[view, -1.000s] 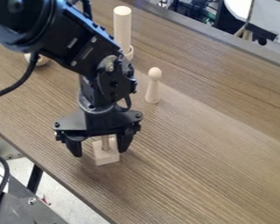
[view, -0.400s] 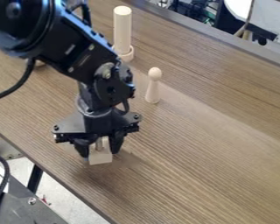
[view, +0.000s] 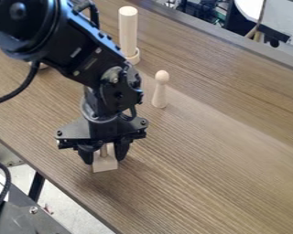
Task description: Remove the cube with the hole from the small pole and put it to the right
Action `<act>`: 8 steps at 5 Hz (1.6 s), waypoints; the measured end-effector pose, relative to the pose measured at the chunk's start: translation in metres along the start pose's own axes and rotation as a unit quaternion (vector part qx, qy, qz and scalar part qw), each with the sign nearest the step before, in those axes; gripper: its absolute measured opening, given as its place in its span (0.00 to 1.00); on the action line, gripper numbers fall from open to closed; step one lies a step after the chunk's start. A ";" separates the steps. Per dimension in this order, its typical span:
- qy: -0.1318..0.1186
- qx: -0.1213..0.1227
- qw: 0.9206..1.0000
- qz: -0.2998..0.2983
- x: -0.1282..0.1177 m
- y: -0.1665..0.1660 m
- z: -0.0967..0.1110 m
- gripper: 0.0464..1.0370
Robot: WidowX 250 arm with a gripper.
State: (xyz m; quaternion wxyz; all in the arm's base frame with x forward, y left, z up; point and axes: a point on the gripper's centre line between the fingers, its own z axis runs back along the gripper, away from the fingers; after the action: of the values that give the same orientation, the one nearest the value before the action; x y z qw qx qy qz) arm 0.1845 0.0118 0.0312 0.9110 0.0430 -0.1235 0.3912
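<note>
The pale cube (view: 105, 165) sits low between the fingers of the black gripper (view: 104, 161), near the table's front edge, with the small pole (view: 104, 151) standing up from its middle. The gripper looks closed on the cube, one finger at each side, though the contact itself is hard to make out under the hand. To do this well, the lift should go straight up, without tilt, so the hole doesn't bind on the pole; only once clear should the cube go right and down gently. Behind stand a round-headed peg (view: 160, 93) and, farther back, a thick post (view: 128, 29) on the wooden table (view: 216, 151).
</note>
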 end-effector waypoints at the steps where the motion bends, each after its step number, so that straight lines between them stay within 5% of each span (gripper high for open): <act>1: -0.014 -0.009 1.000 -0.009 0.007 -0.004 0.009 0.50; 8: -0.076 -0.045 0.996 0.005 0.031 -0.011 0.055 0.50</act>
State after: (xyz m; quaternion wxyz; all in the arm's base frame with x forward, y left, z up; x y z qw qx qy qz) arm 0.2027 0.0171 0.0922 0.8978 0.0308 -0.2101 0.3858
